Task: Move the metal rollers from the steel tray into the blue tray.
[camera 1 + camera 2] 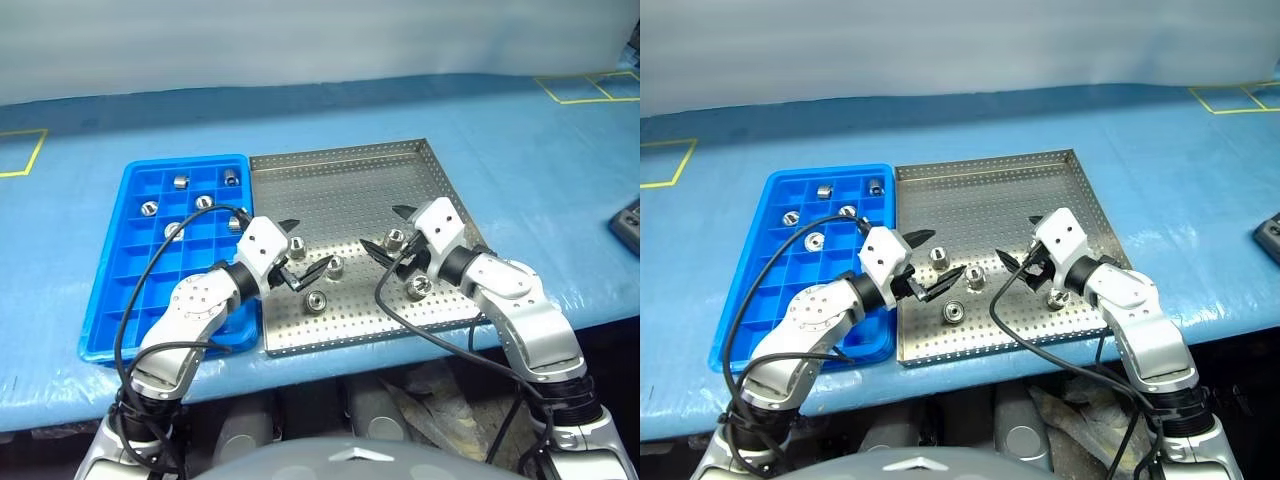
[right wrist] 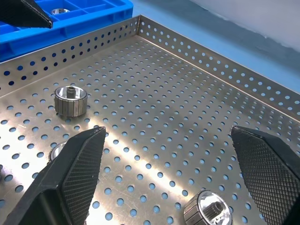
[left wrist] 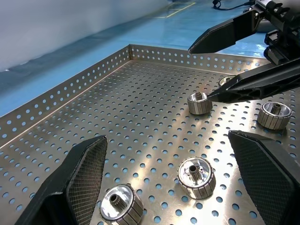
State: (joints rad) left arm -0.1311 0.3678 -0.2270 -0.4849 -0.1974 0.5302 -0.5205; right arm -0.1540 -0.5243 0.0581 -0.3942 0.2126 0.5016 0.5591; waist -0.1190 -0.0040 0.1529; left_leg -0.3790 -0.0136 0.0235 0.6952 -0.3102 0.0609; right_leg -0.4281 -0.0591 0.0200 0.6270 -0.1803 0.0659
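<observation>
From the head cameras I see the large square perforated steel tray (image 1: 350, 190) on the light blue worktop (image 1: 520, 150), with the bright blue gridded plastic tray (image 1: 130, 290) touching its left rim. Five small shiny ring-like metal rollers (image 1: 336, 266) remain on the steel tray, clustered near its front; five or six more already sit in the far compartments of the blue tray. My left end effector (image 1: 302, 253) and right end effector (image 1: 386, 232) both hang over the cluster, fingers spread, holding nothing. The left arm covers part of the blue tray, so I cannot count its contents for certain.

In the left wrist view the fingers (image 3: 86, 168) stand wide apart around two rollers near at hand. The rollers look solid, stiff and dense for their size, with ribbed sides and a polished top. I judge them slippery and prone to roll if tipped, so I would pinch across the ribbed side wall, standing upright. The other end effector's black fingertip partly hides a roller behind it.

In the right wrist view the fingers (image 2: 79, 164) are likewise spread over bare tray; one roller is cut off at the frame edge, another half hidden behind a finger.
</observation>
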